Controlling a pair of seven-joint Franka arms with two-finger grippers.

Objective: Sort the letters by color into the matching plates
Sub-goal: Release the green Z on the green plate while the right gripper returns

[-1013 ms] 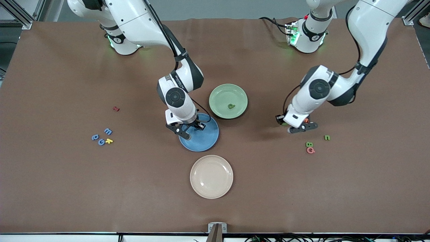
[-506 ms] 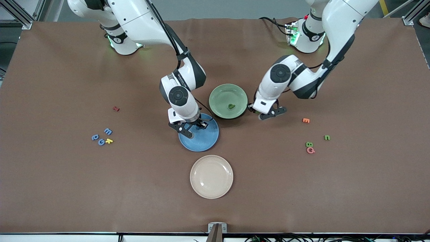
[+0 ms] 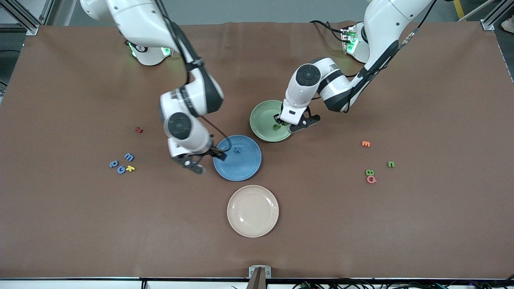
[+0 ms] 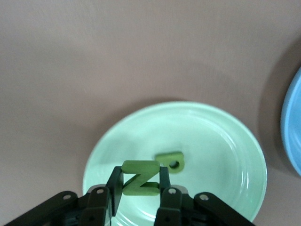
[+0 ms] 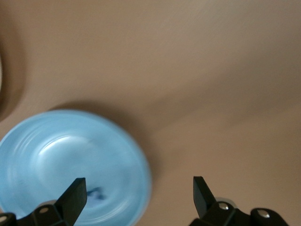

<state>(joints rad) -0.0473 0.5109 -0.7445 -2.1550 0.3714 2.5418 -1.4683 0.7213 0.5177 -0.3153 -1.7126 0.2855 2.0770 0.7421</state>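
- The green letter Z [image 4: 140, 177] is pinched upright in my left pincer [image 4: 140, 190], hanging over the light green plate [image 3: 263, 116].
- A second green letter [image 3: 276, 127] lies flat in that plate, just beside the held Z.
- The blue plate [image 3: 241, 166] sits close to the green one, nearer the front camera; one dark blue letter [image 3: 237, 150] rests in it.
- My right pincer [image 3: 202, 159] is spread wide and carries nothing; it hangs over the brown surface [image 3: 80, 224] at the blue plate's rim, on the side toward the right arm's end.
- Three blue letters [image 3: 120, 163] cluster toward the right arm's end, with a yellow letter [image 3: 130, 168] touching them.
- Two green letters, one [image 3: 390, 164] apart and one [image 3: 369, 172] against a pink letter [image 3: 371, 180], lie toward the left arm's end.
- An orange letter [image 3: 365, 143] lies farther from the front camera than those; a red letter [image 3: 139, 129] sits alone farther from it than the blue cluster.
- The cream plate [image 3: 253, 210] is nearest the front camera.
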